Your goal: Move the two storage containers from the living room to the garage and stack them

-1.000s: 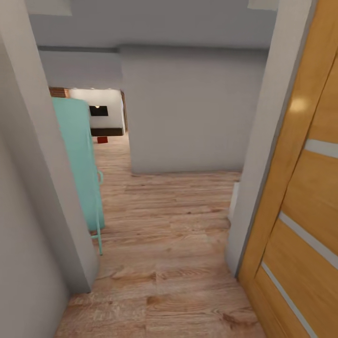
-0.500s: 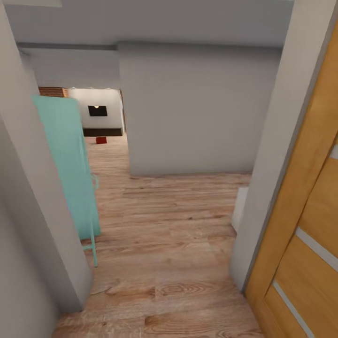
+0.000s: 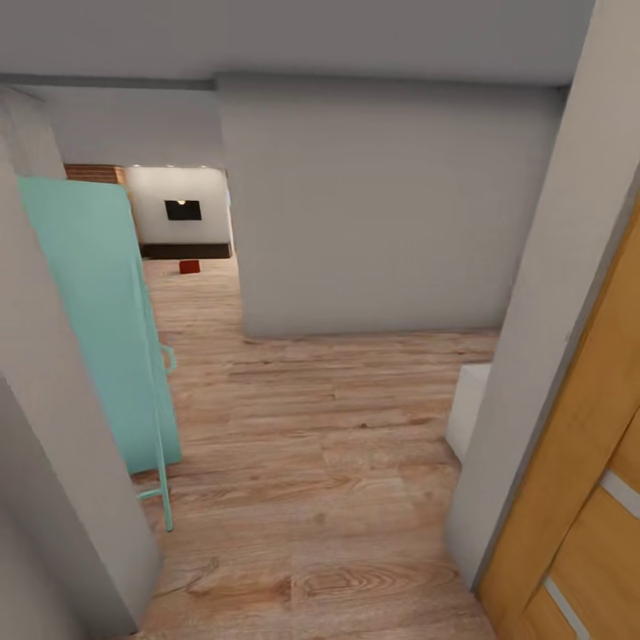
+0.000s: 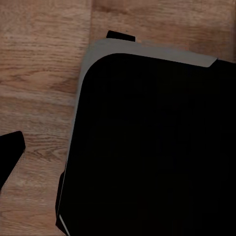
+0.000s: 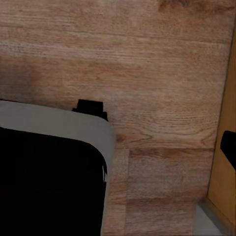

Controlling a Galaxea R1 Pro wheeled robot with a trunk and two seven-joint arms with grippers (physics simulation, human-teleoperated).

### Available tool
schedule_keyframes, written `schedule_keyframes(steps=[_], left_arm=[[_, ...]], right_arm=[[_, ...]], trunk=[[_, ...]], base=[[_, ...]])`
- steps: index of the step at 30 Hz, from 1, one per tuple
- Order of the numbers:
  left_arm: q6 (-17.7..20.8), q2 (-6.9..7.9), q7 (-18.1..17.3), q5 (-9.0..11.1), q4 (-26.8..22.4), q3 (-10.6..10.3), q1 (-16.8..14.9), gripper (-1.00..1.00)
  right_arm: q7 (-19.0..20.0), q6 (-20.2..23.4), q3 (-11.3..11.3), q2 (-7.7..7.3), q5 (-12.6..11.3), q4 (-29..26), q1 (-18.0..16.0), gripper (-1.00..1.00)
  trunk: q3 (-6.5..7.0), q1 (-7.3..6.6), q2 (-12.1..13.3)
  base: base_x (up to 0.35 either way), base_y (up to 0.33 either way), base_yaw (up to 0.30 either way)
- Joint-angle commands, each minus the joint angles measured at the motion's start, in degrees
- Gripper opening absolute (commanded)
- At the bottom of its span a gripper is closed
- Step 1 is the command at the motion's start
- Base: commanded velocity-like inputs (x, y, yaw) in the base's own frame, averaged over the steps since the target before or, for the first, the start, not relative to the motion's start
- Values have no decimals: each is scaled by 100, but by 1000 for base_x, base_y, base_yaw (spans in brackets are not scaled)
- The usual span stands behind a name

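Far down the wood plank floor (image 3: 302, 444), the head view shows one storage container (image 3: 188, 266), too small to tell its axis; gripper states can't be told.

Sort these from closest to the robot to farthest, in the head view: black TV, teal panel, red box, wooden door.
1. wooden door, right edge.
2. teal panel, left side.
3. red box, on the far floor.
4. black TV, on the far wall behind it.

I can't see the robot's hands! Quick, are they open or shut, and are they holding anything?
Left gripper: cannot be told; its wrist camera shows the robot's dark base over wood floor.
Right gripper: cannot be told either.
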Motion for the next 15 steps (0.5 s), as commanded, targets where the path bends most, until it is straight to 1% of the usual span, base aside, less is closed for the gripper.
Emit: schedule_keyframes(steps=[1,4,8,15], left_arm=[[-2,-1,5,28,-10,1,1,100],[-2,5,5,28,-15,1,1,100],[-2,7,5,28,-23,1,1,100],[-2,7,5,28,-25,2,1,100]], right_arm=[[4,-15,49,3,-38,14,-3,100],[18,-27,53,1,3,15,19,100],[22,-44,92,-1,44,11,142,100],[17,-64,101,2,62,7,165,100]], trunk=[[-5,3,-2],[-5,3,-2],[-5,3,-2],[-5,3,-2]], base=[[324,0,0],[324,0,0],[324,0,0],[324,0,0]])
